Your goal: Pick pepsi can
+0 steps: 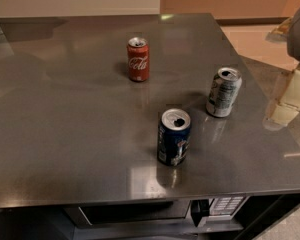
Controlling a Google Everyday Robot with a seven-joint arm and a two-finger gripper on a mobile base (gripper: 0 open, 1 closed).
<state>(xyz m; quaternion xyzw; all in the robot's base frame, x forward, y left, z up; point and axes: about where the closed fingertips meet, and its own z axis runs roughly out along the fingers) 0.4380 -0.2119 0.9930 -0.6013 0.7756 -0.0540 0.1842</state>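
The pepsi can [173, 136] is dark blue with a silver opened top. It stands upright on the grey tabletop [65, 124], near the front edge and a little right of centre. My gripper [289, 100] shows as pale cream parts at the right edge of the view, over the table's right side. It is well to the right of the pepsi can, apart from it and from the other cans, and holds nothing that I can see.
A red Coca-Cola can [138, 59] stands upright farther back. A silver-white can with dark print [223, 92] stands right of and behind the pepsi can, between it and the gripper. A microwave [155, 211] sits under the table's front edge.
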